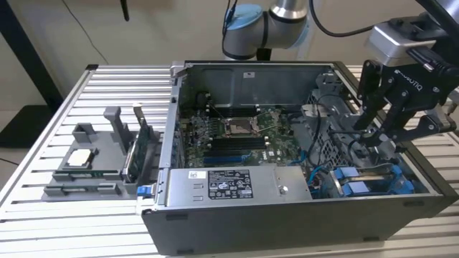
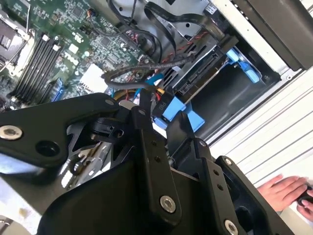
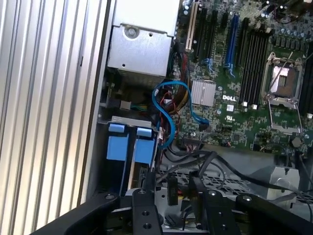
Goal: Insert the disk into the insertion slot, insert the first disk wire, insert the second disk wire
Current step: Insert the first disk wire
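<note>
Grey drive cage [image 1: 327, 153] w/ gripper [image 1: 384, 141] just above PC case [image 1: 287, 226].
Sits by insertion slot [image 1: 373, 173] to reach wires [image 3: 172, 83]; can't tell if jaws hold anything.

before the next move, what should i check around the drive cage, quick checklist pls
1. Gripper positioned over the drive-cage end of the open case: ok.
2. Insertion slot filled or empty: cannot tell.
3. What the gripper is holding, if anything: cannot tell.
4. Path free of cables: not ok. A black wire lies loose beside the cage in the second wrist view, and a blue cable loops next to it in the first wrist view.
5. People clear of the work area: not ok. A person's hand is beside the case.
</note>
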